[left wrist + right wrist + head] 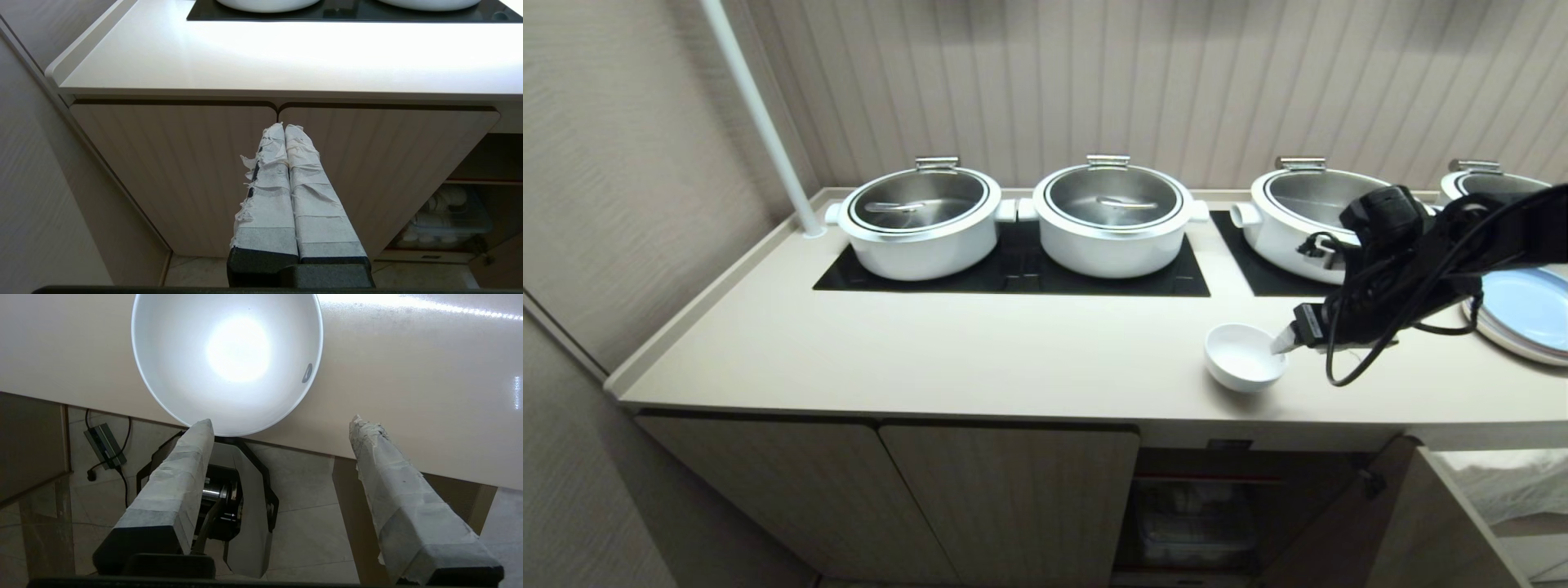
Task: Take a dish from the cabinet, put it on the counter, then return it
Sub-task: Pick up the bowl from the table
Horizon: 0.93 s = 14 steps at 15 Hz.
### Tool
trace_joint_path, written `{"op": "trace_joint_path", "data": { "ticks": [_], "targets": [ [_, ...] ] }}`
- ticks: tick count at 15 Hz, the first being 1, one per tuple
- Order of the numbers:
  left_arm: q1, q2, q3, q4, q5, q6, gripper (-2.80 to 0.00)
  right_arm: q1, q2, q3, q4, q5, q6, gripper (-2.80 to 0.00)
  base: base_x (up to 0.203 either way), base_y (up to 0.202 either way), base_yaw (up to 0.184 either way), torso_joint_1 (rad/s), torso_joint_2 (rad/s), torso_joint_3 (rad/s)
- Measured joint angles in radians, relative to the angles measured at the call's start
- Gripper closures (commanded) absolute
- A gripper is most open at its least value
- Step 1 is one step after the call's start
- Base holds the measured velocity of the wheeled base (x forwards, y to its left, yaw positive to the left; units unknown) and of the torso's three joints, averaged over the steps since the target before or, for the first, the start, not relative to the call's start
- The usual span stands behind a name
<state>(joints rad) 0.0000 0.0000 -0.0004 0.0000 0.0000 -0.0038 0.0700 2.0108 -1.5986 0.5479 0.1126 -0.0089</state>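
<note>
Along the back of the counter (947, 351) stood lidded pots (920, 219) on black cooktop panels. In front of them, near the front edge, the bowl (1245, 355) sat upright on the counter. The right gripper (282, 424) hovered just beside its right rim, jaws spread wide and empty. Below, the cabinet (1217, 506) stood open. Setting down looked finished; next, I judged, the gripper would need to regrip the rim for the return.

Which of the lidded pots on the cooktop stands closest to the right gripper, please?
The third pot from the left: the right gripper, open beside the bowl, has its arm crossing that pot; the others stand clear.
</note>
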Motion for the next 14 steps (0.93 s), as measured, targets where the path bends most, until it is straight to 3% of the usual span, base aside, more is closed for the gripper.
{"op": "trace_joint_path", "data": {
  "ticks": [14],
  "targets": [
    [0.0,0.0,0.0,0.0,0.0,0.0,0.0,0.003,0.112,-0.021,-0.021,-0.057,0.023,-2.8,0.0,0.0,0.0,0.0,0.0,0.0]
  ]
}}
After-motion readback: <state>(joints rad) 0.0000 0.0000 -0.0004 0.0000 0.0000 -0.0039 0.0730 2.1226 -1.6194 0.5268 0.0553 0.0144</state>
